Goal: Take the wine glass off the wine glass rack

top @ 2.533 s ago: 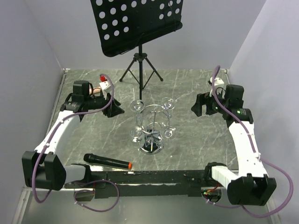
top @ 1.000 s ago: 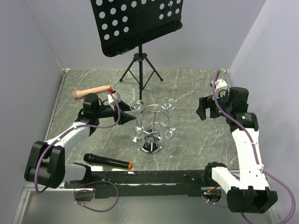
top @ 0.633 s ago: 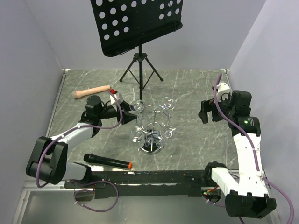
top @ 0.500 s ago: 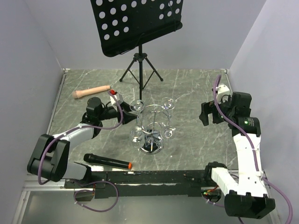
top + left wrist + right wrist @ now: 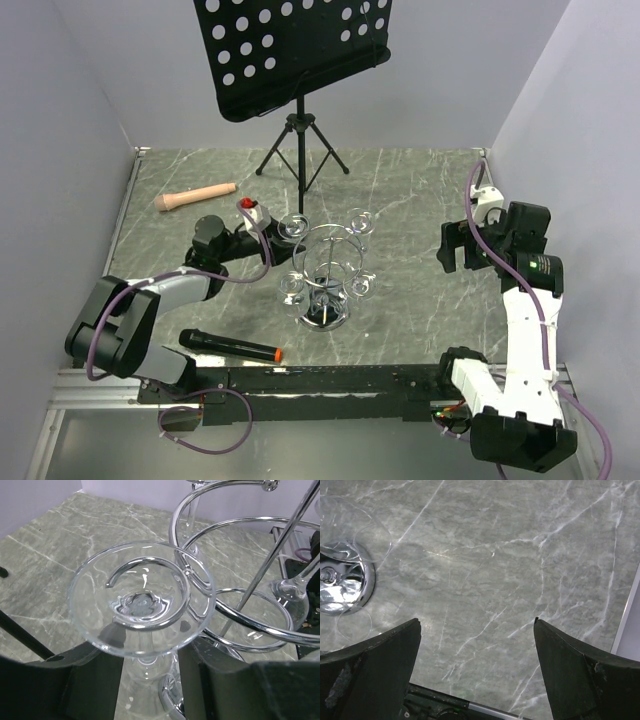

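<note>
Glass (image 5: 142,605) looked thin, slick, fragile; its stem, the safest hold, sat between left gripper's (image 5: 150,657) spread fingers; right gripper (image 5: 476,621) gaped

High rear view over table (image 5: 400,190), left wrist close at wine glass rack (image 5: 280,547), right wrist downward, sharing rack base

We see soft, even light that seems to come from above, so the marble table (image 5: 400,190) carries only faint shadows. In the left wrist view the chrome wine glass rack (image 5: 145,560) gives bright glare lines, and the dark fingers (image 5: 85,690) of the left gripper (image 5: 150,670) are blurred at the bottom edge.
</note>
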### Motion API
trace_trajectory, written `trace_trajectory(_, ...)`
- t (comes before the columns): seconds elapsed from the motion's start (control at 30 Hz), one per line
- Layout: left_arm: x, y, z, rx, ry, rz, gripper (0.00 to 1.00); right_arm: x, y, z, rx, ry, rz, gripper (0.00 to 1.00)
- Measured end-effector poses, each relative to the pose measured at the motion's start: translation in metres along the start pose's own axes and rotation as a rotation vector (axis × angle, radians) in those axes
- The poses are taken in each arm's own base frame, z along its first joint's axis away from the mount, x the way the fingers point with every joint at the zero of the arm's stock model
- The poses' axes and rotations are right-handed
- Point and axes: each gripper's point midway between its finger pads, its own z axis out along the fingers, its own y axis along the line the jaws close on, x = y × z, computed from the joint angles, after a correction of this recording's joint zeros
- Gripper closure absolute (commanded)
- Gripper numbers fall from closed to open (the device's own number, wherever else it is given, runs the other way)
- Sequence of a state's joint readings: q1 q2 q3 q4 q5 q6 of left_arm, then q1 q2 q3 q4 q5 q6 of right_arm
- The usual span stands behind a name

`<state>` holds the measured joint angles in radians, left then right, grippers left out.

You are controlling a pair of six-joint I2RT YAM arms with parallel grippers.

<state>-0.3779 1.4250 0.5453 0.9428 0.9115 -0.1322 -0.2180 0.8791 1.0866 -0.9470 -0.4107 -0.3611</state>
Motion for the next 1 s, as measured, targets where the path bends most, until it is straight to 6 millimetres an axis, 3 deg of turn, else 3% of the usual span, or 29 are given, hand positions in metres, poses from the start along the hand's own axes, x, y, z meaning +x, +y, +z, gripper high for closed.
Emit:
trace_trajectory(0.43, 0.008, 0.005, 0.011, -0.042, 0.003, 0.032, 0.66, 0.005, -0.005, 0.000, 0.014, 0.019, 0.028, 0.00)
trace_trajectory(0.67, 0.011, 0.009, 0.011, -0.062, 0.008, 0.041, 0.65, 0.007, -0.007, 0.003, 0.010, 0.032, 0.038, 0.00)
trace_trajectory(0.83, 0.016, 0.011, 0.006, -0.080, 0.008, 0.036, 0.66, 0.008, -0.009, 0.007, 0.004, 0.049, 0.047, 0.00)
trace_trajectory(1.0, 0.023, 0.011, -0.001, -0.096, 0.011, 0.008, 0.73, 0.009, -0.009, 0.008, 0.003, 0.054, 0.049, 0.00)
